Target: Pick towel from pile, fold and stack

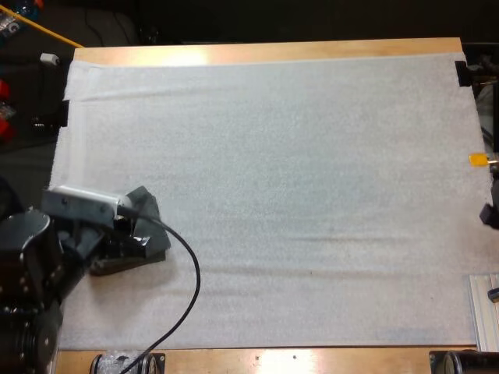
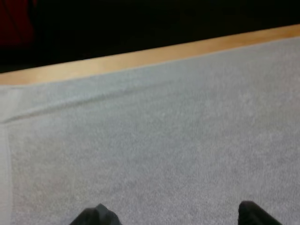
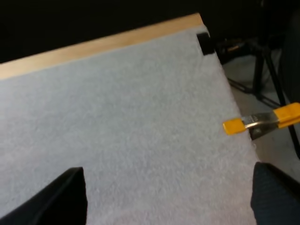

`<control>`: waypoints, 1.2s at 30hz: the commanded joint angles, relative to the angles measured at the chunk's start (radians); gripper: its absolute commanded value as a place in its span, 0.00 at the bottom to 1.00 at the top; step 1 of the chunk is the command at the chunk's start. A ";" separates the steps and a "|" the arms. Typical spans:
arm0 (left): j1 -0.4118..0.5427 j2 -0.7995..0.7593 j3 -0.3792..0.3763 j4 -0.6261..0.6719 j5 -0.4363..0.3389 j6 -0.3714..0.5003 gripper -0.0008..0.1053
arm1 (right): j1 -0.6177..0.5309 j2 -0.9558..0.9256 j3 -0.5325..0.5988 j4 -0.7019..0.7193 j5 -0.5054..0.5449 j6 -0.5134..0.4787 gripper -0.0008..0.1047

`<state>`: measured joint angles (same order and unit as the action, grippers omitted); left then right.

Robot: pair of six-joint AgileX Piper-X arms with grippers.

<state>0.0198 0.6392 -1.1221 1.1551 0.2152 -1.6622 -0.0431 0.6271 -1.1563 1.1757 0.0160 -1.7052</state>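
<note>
My left gripper [image 1: 144,234] hangs high over the white mat [image 1: 296,195] near its front left part. In the left wrist view its two black fingertips [image 2: 96,216] stand wide apart, with only bare mat between them, so my left gripper [image 2: 173,216] is open. My right gripper [image 3: 168,197] hangs over the mat's far right side, open as well, and nothing lies between its fingers [image 3: 61,197]. A dark piece of my right arm [image 1: 491,214] pokes in at the right edge of the high view.
The wooden table edge [image 1: 265,51] runs along the far side, with dark space beyond it. An orange clamp [image 3: 262,121] and a black clip [image 3: 204,42] sit at the mat's right edge. A metal rail [image 1: 485,312] lies at the front right.
</note>
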 commanded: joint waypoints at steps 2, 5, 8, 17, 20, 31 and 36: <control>-0.005 -0.033 -0.004 0.007 -0.001 0.006 0.55 | -0.004 -0.038 -0.005 0.032 -0.016 -0.038 0.67; -0.005 -0.090 -0.003 0.016 -0.001 0.007 0.55 | -0.004 -0.095 -0.005 0.058 -0.016 -0.050 0.67; -0.005 -0.154 0.016 0.016 -0.015 0.026 0.55 | -0.004 -0.166 -0.005 0.071 -0.016 -0.050 0.67; -0.005 -0.372 0.152 0.056 -0.047 0.033 0.55 | -0.004 -0.352 -0.005 0.071 0.000 -0.057 0.67; -0.005 -0.452 0.173 0.084 -0.047 0.042 0.55 | -0.004 -0.409 -0.005 0.079 0.031 -0.057 0.67; -0.005 -0.717 0.175 0.293 -0.047 0.076 0.55 | -0.004 -0.636 -0.007 0.099 0.034 -0.048 0.67; -0.004 -0.798 0.170 0.397 -0.046 0.076 0.55 | -0.003 -0.686 -0.020 0.199 0.031 -0.047 0.67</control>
<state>0.0198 -0.0152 -0.9503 1.5202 0.1745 -1.5878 -0.0431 -0.0216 -1.1720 1.3619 0.0498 -1.7491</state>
